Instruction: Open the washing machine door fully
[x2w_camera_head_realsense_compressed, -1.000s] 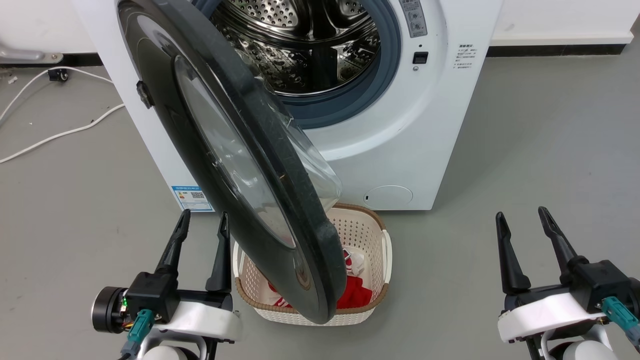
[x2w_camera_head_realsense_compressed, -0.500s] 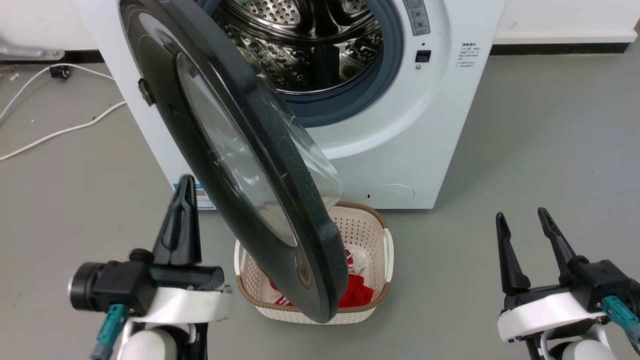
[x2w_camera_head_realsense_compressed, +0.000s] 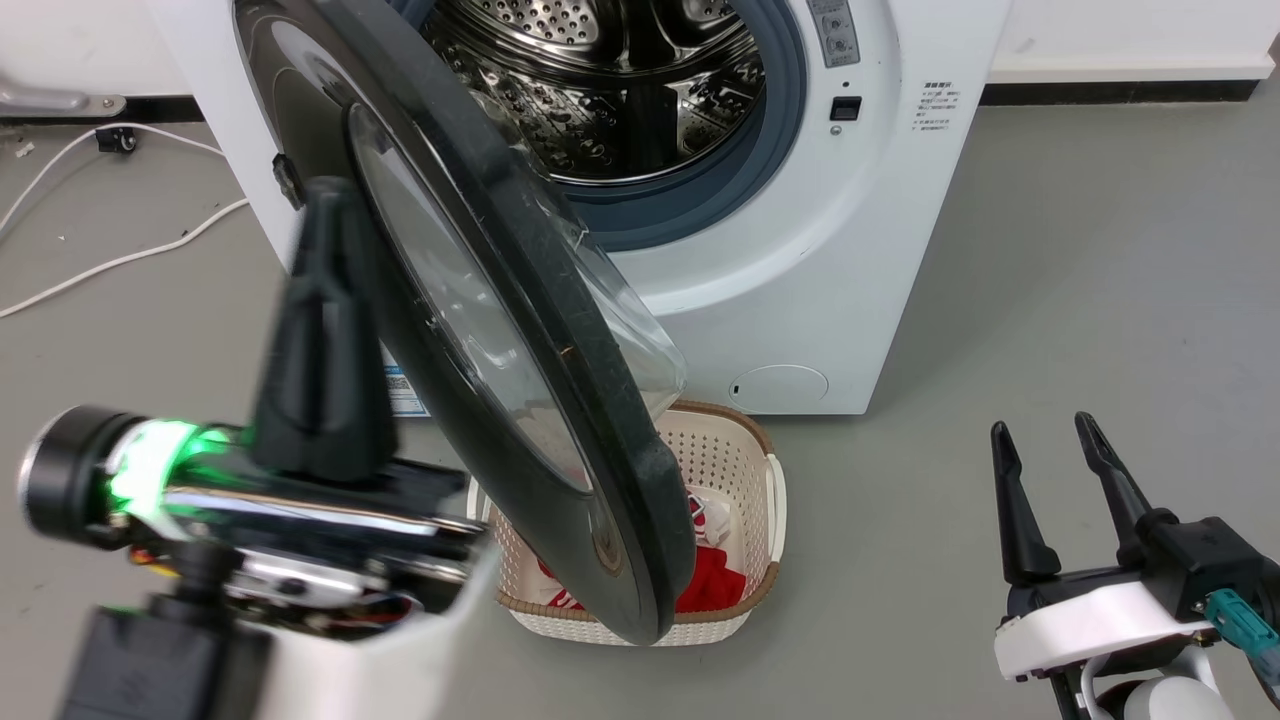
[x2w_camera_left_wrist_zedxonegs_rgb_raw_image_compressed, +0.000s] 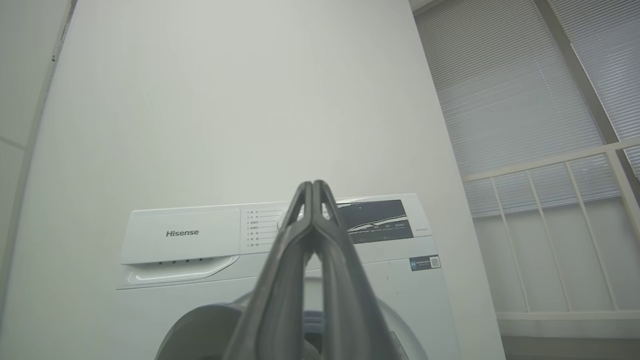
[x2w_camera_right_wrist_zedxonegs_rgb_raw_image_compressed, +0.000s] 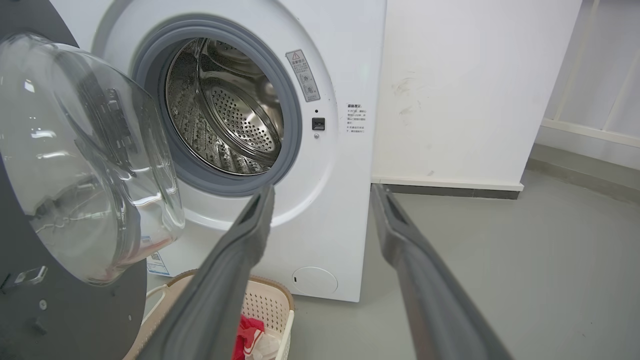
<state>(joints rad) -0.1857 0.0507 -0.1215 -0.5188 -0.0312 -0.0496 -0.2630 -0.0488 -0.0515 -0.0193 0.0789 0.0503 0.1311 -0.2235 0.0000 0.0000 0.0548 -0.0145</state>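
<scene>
The white washing machine (x2w_camera_head_realsense_compressed: 800, 250) stands ahead with its steel drum (x2w_camera_head_realsense_compressed: 620, 80) exposed. The washing machine door (x2w_camera_head_realsense_compressed: 450, 300), black with a clear bulging bowl, hangs about half open, its rim edge turned toward me. My left gripper (x2w_camera_head_realsense_compressed: 325, 195) is raised close to the camera and blurred, fingers shut with nothing between them, left of the door's outer face; whether it touches I cannot tell. In the left wrist view the shut left gripper (x2w_camera_left_wrist_zedxonegs_rgb_raw_image_compressed: 312, 184) points at the control panel (x2w_camera_left_wrist_zedxonegs_rgb_raw_image_compressed: 375, 220). My right gripper (x2w_camera_head_realsense_compressed: 1042, 428) stands open at lower right, far from the door (x2w_camera_right_wrist_zedxonegs_rgb_raw_image_compressed: 85, 160).
A cream laundry basket (x2w_camera_head_realsense_compressed: 730, 470) holding red cloth (x2w_camera_head_realsense_compressed: 710, 585) sits on the floor under the door's free edge. White cables (x2w_camera_head_realsense_compressed: 100, 270) lie on the grey floor to the left. A white wall (x2w_camera_right_wrist_zedxonegs_rgb_raw_image_compressed: 450, 100) stands right of the machine.
My left gripper has closed its fingers, risen and come nearer the camera, beside the door's outer face. The door and the right gripper have stayed put.
</scene>
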